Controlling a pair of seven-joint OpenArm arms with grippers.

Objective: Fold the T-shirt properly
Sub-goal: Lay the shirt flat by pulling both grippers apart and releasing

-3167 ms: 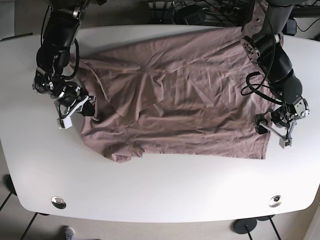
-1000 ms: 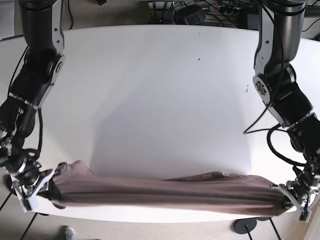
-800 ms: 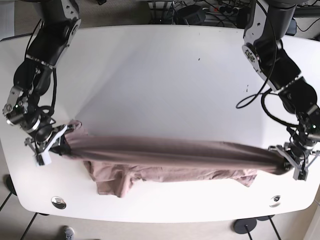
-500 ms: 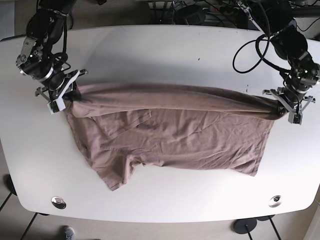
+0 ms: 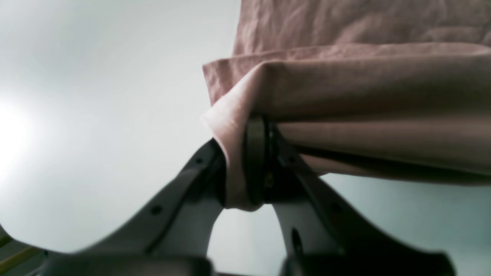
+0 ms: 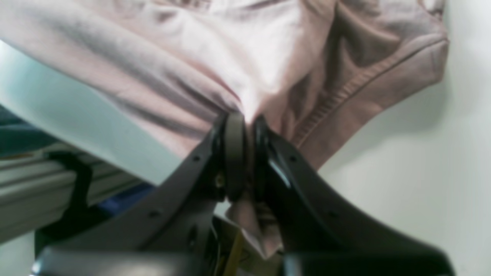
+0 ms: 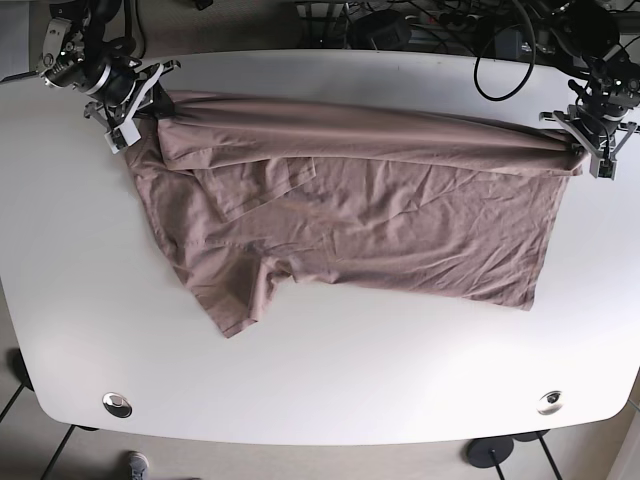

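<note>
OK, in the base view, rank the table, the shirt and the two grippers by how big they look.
1. Table, largest.
2. Shirt, covering much of the tabletop.
3. Left gripper and right gripper, both shut on the shirt: they look about alike, and each is partly hidden by cloth, so I won't rank them.

This looks like a robotics lab or test room, not a home. A broad white table (image 7: 330, 380) with rounded corners stands on a pale tiled floor (image 7: 30, 440), and a tangle of black cables (image 7: 400, 20) and what may be power strips lies just behind its far edge.
</note>
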